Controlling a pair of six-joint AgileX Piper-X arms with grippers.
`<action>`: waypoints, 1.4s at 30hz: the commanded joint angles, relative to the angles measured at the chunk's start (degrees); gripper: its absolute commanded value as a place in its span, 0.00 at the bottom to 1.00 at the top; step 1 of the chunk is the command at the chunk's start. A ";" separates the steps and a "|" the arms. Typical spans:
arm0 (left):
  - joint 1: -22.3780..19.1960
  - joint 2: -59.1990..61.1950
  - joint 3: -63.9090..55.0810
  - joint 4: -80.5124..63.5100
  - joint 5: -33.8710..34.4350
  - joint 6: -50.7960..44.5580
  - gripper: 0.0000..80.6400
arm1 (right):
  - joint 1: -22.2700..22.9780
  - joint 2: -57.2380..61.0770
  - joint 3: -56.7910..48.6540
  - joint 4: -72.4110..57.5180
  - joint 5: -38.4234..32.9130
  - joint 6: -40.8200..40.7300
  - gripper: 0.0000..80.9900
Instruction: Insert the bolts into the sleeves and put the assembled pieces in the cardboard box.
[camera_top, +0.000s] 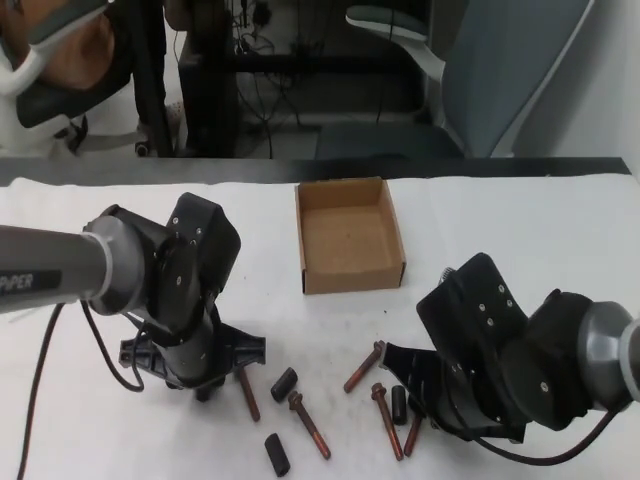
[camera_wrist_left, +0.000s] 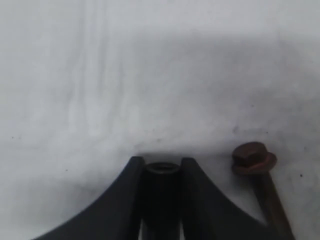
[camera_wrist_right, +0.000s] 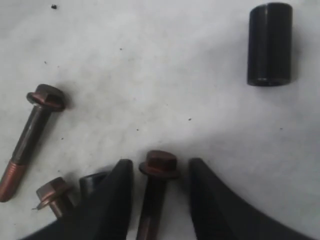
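My left gripper (camera_wrist_left: 161, 162) points down at the white cloth and is shut on a black sleeve (camera_wrist_left: 161, 175) standing upright between its fingers. A rusty bolt (camera_wrist_left: 254, 160) lies just beside it. In the high view this gripper (camera_top: 203, 390) is at the near left, next to a bolt (camera_top: 248, 392). My right gripper (camera_wrist_right: 160, 162) is open and straddles the head of a bolt (camera_wrist_right: 159, 167) lying on the cloth, with small gaps on both sides. Close by are a loose sleeve (camera_wrist_right: 270, 44), another bolt (camera_wrist_right: 32, 135) and a half-hidden sleeve (camera_wrist_right: 92, 182). The cardboard box (camera_top: 350, 235) stands open at the centre back.
Several bolts (camera_top: 310, 425) and sleeves (camera_top: 284, 384) are scattered on the cloth between the two arms. The right arm (camera_top: 500, 360) hangs low at the near right. Chairs and cables stand beyond the bench's far edge.
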 joint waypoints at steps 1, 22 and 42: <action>-0.03 1.42 0.27 1.60 1.25 1.69 0.02 | 0.17 2.14 0.28 1.04 -0.63 0.84 0.34; -2.53 -30.01 25.67 -53.02 27.71 13.05 0.02 | 7.18 -29.46 0.18 -3.12 13.97 -32.93 0.01; -31.43 -28.65 36.26 -83.43 7.96 24.89 0.02 | 7.65 -40.58 8.17 -24.78 -11.91 -57.06 0.01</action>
